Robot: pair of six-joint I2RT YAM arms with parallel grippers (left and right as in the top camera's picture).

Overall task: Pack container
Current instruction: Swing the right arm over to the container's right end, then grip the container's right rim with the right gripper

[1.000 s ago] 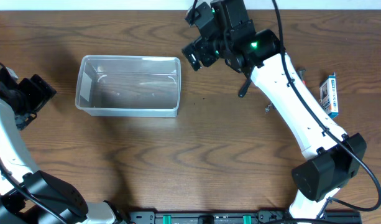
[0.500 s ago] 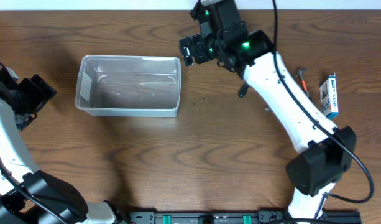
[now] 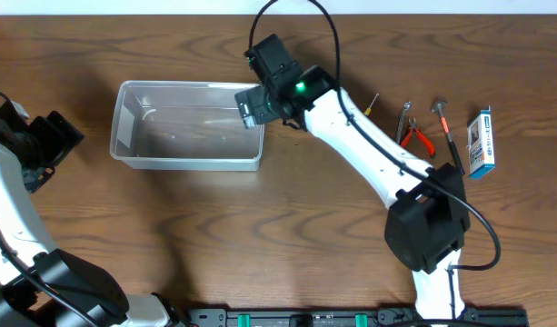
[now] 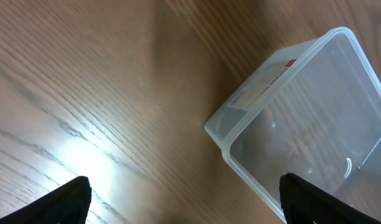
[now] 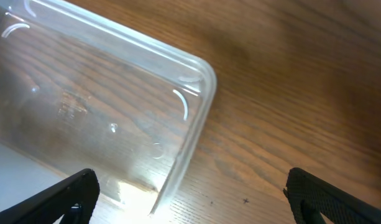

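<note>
Container of clear, see-through rectangular plastic with rounded corners (image 3: pixel 187 136) is seen left of centre on the brown wooden table (image 3: pixel 287 227). The right gripper (image 3: pixel 248 107) is positioned above its right end, fingers spread wide. The left gripper (image 3: pixel 58 136) is placed at the table's left edge, apart from the container, fingers likewise spread. Red-handled pliers (image 3: pixel 414 129) and a small blue-and-white box (image 3: pixel 479 141) are seen far right.

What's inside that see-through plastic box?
Nothing visible: through the container only the table's wood grain shows. From above, the right claw covers one corner, but its wrist camera shows that corner bare too.
</note>
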